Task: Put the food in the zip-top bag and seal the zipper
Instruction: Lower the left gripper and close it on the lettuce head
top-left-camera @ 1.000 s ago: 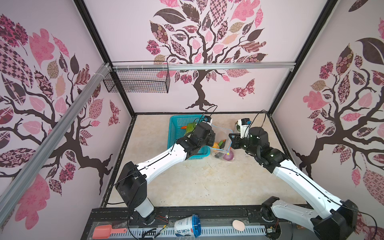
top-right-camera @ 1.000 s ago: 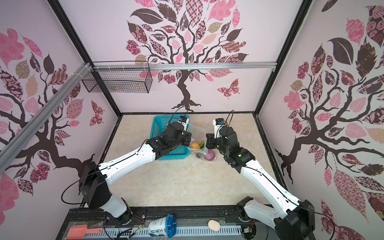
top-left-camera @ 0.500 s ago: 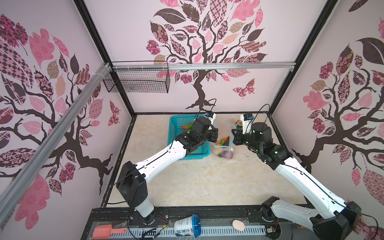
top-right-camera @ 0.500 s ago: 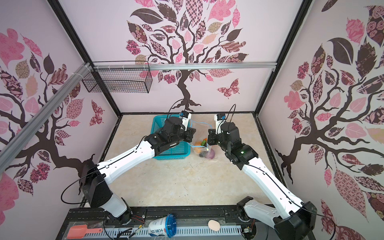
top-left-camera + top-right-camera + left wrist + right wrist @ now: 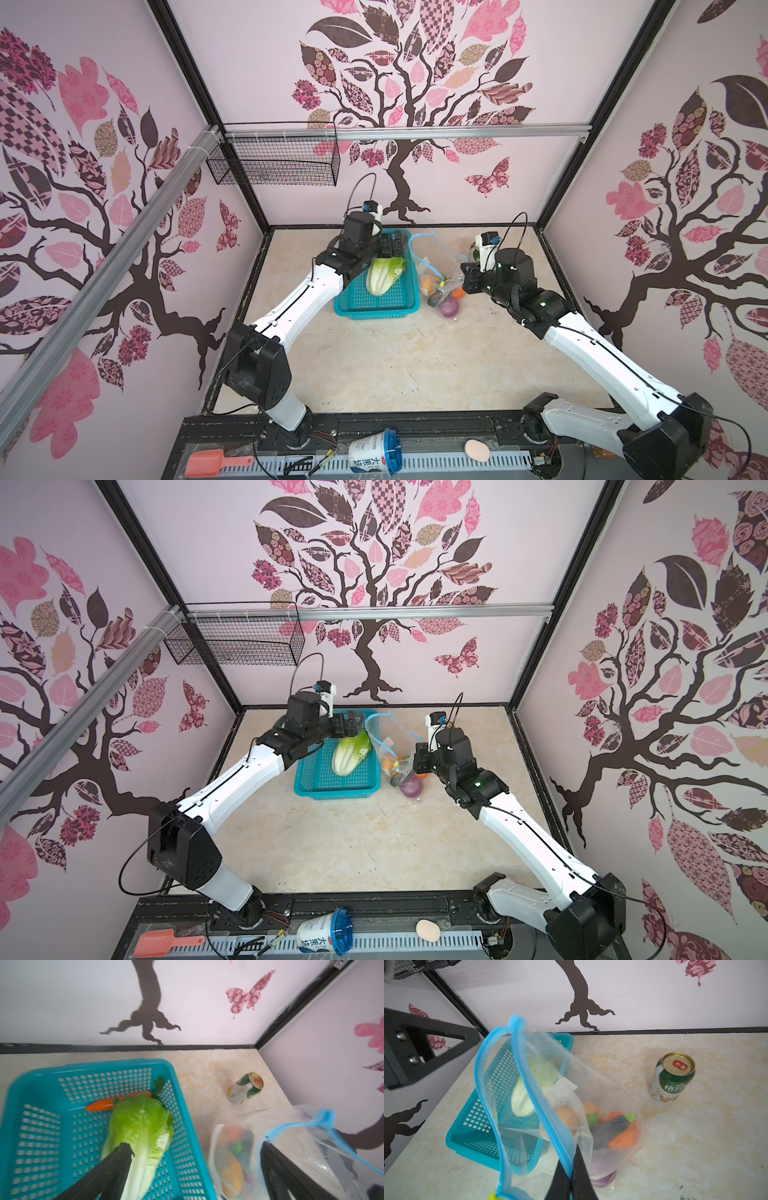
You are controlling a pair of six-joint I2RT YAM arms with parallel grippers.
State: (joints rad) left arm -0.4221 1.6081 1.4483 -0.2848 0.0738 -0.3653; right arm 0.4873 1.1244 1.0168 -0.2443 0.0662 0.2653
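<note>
Two pieces wait in the basket point(image 5: 104, 1064): napa cabbage point(image 5: 141, 1124) beneath the wide-spread left gripper point(image 5: 194, 1146), carrot point(image 5: 108, 1103) just beyond. Right gripper point(image 5: 572, 1167) pinches the zipper point(image 5: 529, 1084), propping the zip-top bag point(image 5: 602, 1093) open. Loading step, I judge — next, clamp the cabbage and carry it across.

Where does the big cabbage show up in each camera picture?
In a top view: cabbage mid-picture, in the teal basket.
In a top view: cabbage mid-picture likewise.
Left wrist: cabbage in the basket, overlapping the carrot.
Right wrist: cabbage behind the clear zip-top bag.
Shared landmark: the teal basket.
</note>
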